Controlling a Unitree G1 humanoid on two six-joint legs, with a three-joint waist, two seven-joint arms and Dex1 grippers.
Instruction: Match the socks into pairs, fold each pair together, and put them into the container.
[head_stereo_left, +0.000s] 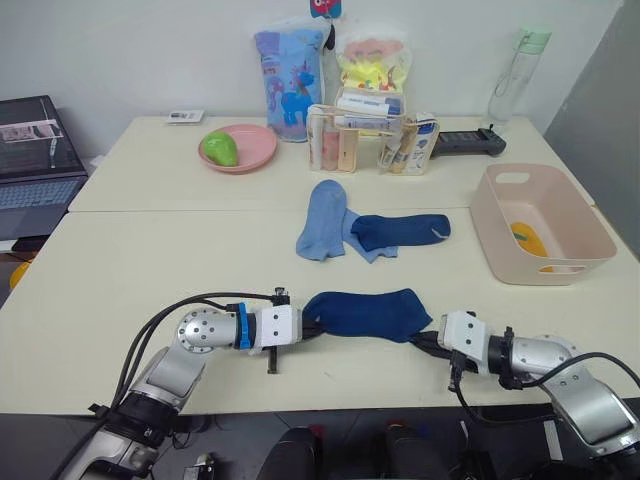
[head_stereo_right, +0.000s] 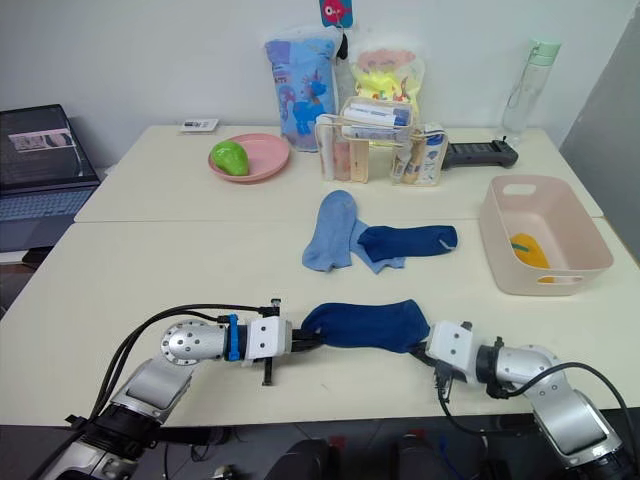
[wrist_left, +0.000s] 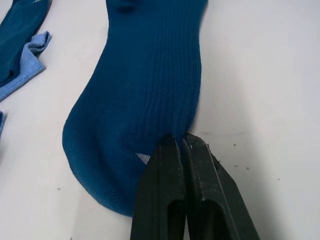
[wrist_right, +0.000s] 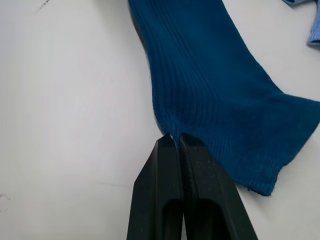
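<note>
Socks on the table (head_stereo_left: 120, 270) number four: one navy sock (head_stereo_left: 366, 314) lies flat nearest the front edge, the left pincer (wrist_left: 181, 145) clamped on one end and the right pincer (wrist_right: 176, 140) clamped on the other. Beyond that sock, a second navy sock (head_stereo_left: 400, 230) overlaps two light blue socks (head_stereo_left: 325, 220). The basin (head_stereo_left: 495, 225), right of them, holds something yellow (head_stereo_left: 528, 240), count unclear.
</note>
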